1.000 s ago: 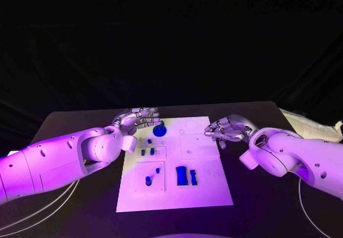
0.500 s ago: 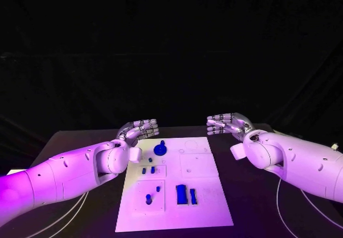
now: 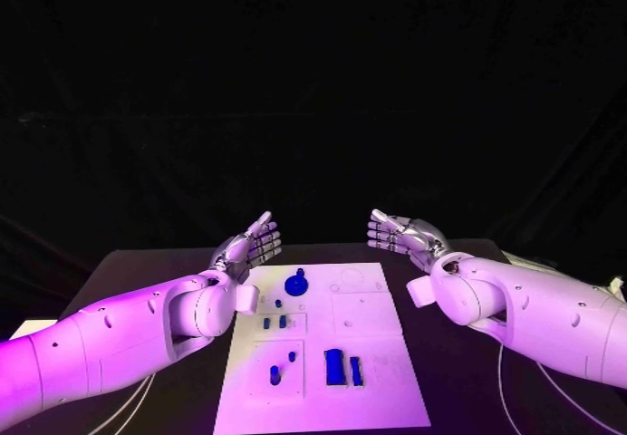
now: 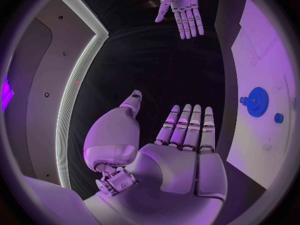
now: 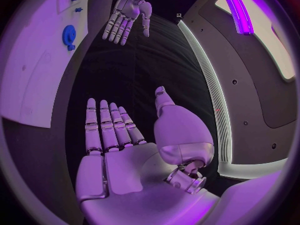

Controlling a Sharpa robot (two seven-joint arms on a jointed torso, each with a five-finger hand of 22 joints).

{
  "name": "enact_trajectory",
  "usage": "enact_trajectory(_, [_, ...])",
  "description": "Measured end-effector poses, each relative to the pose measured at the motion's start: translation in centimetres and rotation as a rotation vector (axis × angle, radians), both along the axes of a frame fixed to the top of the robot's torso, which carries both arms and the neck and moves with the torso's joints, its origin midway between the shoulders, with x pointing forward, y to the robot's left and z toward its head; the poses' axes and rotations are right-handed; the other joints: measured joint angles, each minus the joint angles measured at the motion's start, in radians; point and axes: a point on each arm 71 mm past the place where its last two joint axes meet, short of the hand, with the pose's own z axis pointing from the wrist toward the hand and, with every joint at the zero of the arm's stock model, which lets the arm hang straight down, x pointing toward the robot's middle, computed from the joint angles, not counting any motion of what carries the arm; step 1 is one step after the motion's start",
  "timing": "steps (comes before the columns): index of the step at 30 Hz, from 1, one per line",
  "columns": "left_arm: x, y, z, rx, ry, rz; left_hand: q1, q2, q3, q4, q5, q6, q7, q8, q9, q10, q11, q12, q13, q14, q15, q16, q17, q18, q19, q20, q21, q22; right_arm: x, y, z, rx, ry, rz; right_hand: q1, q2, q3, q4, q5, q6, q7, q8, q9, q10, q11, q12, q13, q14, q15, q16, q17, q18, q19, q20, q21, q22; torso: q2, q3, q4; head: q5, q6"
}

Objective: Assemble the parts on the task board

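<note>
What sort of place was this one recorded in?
Probably a lab test bench, not a home or factory: a black table against a dark backdrop, a white task board with small blue parts, and both robot hands, left and right, open above it.

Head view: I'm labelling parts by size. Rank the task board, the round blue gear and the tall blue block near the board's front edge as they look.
1. task board
2. tall blue block
3. round blue gear
The block lies nearer the camera, so ranks 2 and 3 are uncertain.
</note>
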Motion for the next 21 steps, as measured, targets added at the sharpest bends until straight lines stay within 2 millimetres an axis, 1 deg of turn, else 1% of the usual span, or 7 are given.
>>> enact_trajectory(1, [-0.3,-0.3,0.1,0.005,-0.001,0.002,-0.03,0.003,-0.007,-0.001,-0.005,-0.022,-0.011,0.0,-0.001,-0.023,-0.004,-0.002,-0.002,-0.021,-0.004,-0.006,-0.001,0.0,-0.016,-0.007,0.0,-0.008,-0.3,0.2,-0.1,0.007,0.0,-0.006,-0.032,-0.006,0.0,0.0,-0.007,-0.021,-0.004,-0.003,-0.009,-0.022,-0.007,-0.002,-0.008,-0.024,-0.007,-0.001,-0.009,-0.012,-0.021,-0.006,-0.005,-0.006,-0.003,-0.0001,0.0068,-0.005,0.003])
enact_trajectory(3, [-0.9,-0.9,0.3,0.021,-0.006,0.009,-0.09,0.008,-0.019,-0.001,-0.014,-0.064,-0.031,0.0,-0.002,-0.067,-0.012,-0.002,-0.002,-0.062,-0.025,-0.015,-0.003,-0.01,-0.048,-0.019,-0.003,-0.025,-1.3,0.8,-0.1,0.03,-0.002,-0.022,-0.096,-0.016,0.0,0.0,-0.02,-0.062,-0.014,-0.006,-0.023,-0.066,-0.028,-0.004,-0.021,-0.07,-0.02,-0.006,-0.023,-0.012,-0.06,-0.017,-0.014,-0.018,-0.01,0.0005,0.0228,-0.015,0.011])
enact_trajectory(7, [-2.2,-2.1,1.0,0.061,-0.025,0.028,-0.201,0.015,-0.042,-0.002,-0.024,-0.144,-0.058,-0.004,-0.004,-0.15,-0.055,-0.007,-0.005,-0.138,-0.062,-0.026,-0.005,-0.015,-0.106,-0.043,-0.005,-0.055,-3.2,1.6,-0.2,0.068,-0.004,-0.074,-0.214,-0.028,0.006,0.0,-0.033,-0.137,-0.043,-0.006,-0.041,-0.148,-0.063,-0.008,-0.038,-0.157,-0.036,-0.006,-0.042,-0.028,-0.134,-0.038,-0.044,-0.04,-0.019,0.0012,0.0427,-0.026,0.018])
enact_trajectory(11, [-3.1,-2.7,1.5,0.108,-0.05,0.062,-0.289,0.018,-0.06,-0.003,-0.027,-0.208,-0.072,-0.004,-0.006,-0.216,-0.082,-0.007,-0.005,-0.199,-0.08,-0.03,-0.006,-0.05,-0.152,-0.062,-0.005,-0.08,-4.6,1.8,-0.1,0.088,-0.01,-0.144,-0.309,-0.034,0.006,0.0,-0.038,-0.197,-0.079,-0.006,-0.05,-0.213,-0.081,-0.008,-0.047,-0.225,-0.043,-0.006,-0.05,-0.074,-0.192,-0.058,-0.079,-0.057,-0.022,0.0012,0.0514,-0.03,0.02])
enact_trajectory(13, [-3.4,-2.9,1.7,0.131,-0.063,0.081,-0.328,0.019,-0.068,-0.003,-0.028,-0.236,-0.075,-0.004,-0.006,-0.246,-0.09,-0.007,-0.006,-0.226,-0.086,-0.03,-0.007,-0.07,-0.173,-0.07,-0.005,-0.09,-5.1,1.8,-0.1,0.092,-0.013,-0.18,-0.35,-0.036,0.006,0.0,-0.043,-0.223,-0.09,-0.006,-0.052,-0.242,-0.085,-0.008,-0.049,-0.255,-0.045,-0.006,-0.053,-0.076,-0.216,-0.082,-0.09,-0.075,-0.023,0.0012,0.0539,-0.03,0.02])
enact_trajectory(16, [-3.7,-2.9,1.9,0.156,-0.078,0.104,-0.386,0.02,-0.099,-0.003,-0.031,-0.277,-0.08,-0.004,-0.007,-0.289,-0.099,-0.007,-0.006,-0.266,-0.092,-0.034,-0.007,-0.089,-0.205,-0.102,-0.005,-0.106,-5.6,1.8,0.0,0.094,-0.016,-0.22,-0.405,-0.038,0.006,0.0,-0.043,-0.259,-0.1,-0.006,-0.055,-0.28,-0.09,-0.008,-0.051,-0.295,-0.048,-0.01,-0.055,-0.098,-0.251,-0.106,-0.1,-0.104,-0.024,0.0014,0.0556,-0.03,0.021])
enact_trajectory(21, [-3.7,-2.8,2.1,0.189,-0.097,0.134,-0.456,0.021,-0.135,-0.002,-0.031,-0.328,-0.083,-0.004,-0.008,-0.341,-0.105,-0.007,-0.007,-0.314,-0.097,-0.034,-0.007,-0.093,-0.241,-0.139,-0.005,-0.136,-5.9,1.6,0.0,0.089,-0.024,-0.271,-0.486,-0.039,0.006,0.0,-0.047,-0.311,-0.111,-0.006,-0.057,-0.336,-0.095,-0.008,-0.053,-0.355,-0.05,-0.01,-0.057,-0.098,-0.304,-0.13,-0.107,-0.132,-0.024,0.0015,0.0569,-0.03,0.021])
